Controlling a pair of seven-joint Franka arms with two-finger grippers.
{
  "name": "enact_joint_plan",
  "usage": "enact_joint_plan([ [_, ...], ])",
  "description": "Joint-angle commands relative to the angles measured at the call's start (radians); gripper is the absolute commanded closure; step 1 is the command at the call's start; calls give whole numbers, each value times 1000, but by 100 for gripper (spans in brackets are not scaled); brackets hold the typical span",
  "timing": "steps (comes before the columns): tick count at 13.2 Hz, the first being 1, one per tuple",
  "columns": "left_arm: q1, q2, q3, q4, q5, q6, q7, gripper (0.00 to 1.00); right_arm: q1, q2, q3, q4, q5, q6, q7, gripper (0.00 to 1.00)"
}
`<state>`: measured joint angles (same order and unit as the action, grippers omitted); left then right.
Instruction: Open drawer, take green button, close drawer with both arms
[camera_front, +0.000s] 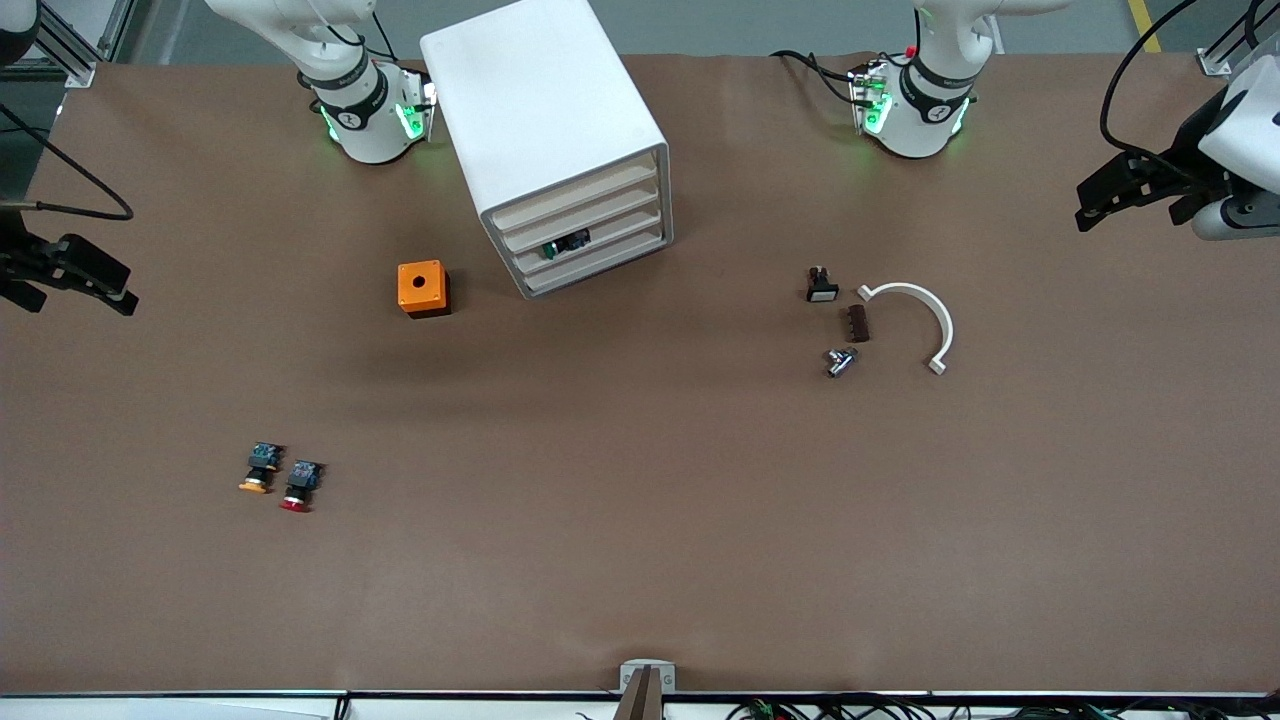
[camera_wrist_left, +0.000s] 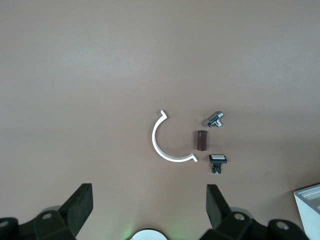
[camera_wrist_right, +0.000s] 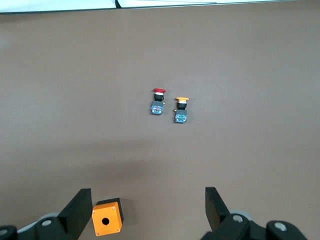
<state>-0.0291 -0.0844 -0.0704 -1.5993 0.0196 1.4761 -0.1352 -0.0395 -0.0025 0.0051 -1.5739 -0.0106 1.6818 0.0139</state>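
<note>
The white cabinet (camera_front: 545, 110) stands between the two arm bases, its four pale drawer fronts all pushed in. In the drawer (camera_front: 630, 228), second from bottom, the green-capped button (camera_front: 563, 245) shows through the gap at the front. My left gripper (camera_front: 1090, 205) hangs open and empty, high over the left arm's end of the table; its wrist view shows its fingers (camera_wrist_left: 82, 202) spread wide. My right gripper (camera_front: 120, 292) hangs open and empty, high over the right arm's end of the table, its fingers (camera_wrist_right: 80, 207) apart too.
An orange box (camera_front: 423, 288) sits beside the cabinet. Orange-capped (camera_front: 260, 468) and red-capped (camera_front: 300, 485) buttons lie nearer the front camera. Toward the left arm's end lie a white arc (camera_front: 925, 305), a brown block (camera_front: 858, 323), a metal fitting (camera_front: 840, 361) and a small black switch (camera_front: 822, 285).
</note>
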Motion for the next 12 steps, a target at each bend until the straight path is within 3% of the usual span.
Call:
enact_joint_plan([
  [1, 0, -3, 0, 7, 0, -5, 14, 0, -26, -45, 21, -54, 6, 21, 1, 0],
  [5, 1, 5, 0, 22, 2, -8, 13, 0, -26, -45, 23, -54, 6, 22, 1, 0],
  [12, -29, 130, -15, 30, -10, 1, -6, 0, -22, -45, 23, -54, 5, 22, 1, 0],
])
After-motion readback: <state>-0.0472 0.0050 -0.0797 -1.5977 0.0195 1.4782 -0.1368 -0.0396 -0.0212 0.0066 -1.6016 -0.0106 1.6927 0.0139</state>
